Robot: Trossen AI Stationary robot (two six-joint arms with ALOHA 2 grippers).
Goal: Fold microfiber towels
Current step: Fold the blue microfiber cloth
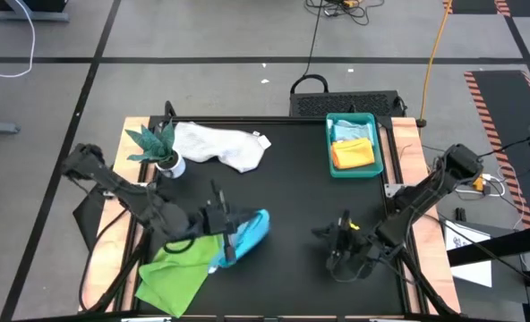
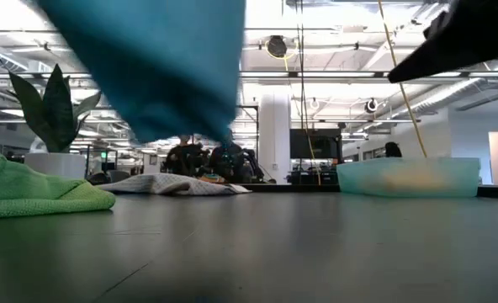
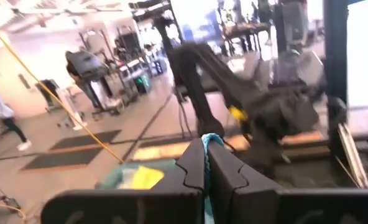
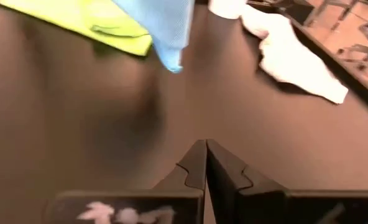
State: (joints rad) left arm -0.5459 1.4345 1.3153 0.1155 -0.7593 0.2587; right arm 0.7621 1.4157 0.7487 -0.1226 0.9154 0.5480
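My left gripper [image 1: 227, 231] is shut on the bright turquoise-blue towel [image 1: 252, 229] at the table's near left; the towel hangs large in the low view [image 2: 148, 67]. The lime green towel [image 1: 175, 270] lies crumpled on the table just left of it. The white-grey towel [image 1: 222, 145] lies bunched at the far left. The pale blue towel [image 1: 350, 131] and the orange towel [image 1: 354, 155] lie in the teal tray [image 1: 329, 148]. My right gripper [image 1: 338, 249] is shut and empty, low over the table's near right [image 4: 206, 152]. My left gripper pinches the turquoise-blue towel between its two fingers; a small bit of cloth [image 3: 210, 140] sticks out past the fingertips. The fingers lie about level, pointing toward the table's right side. The towel hangs slack below the gripper, its lower end [image 2: 177, 135] above the table.
A small green plant in a white pot [image 1: 160, 152] stands at the far left beside the white-grey towel. The teal tray stands at the far right. Bare black table [image 1: 292, 197] lies between the two arms. People and furniture show in the room behind.
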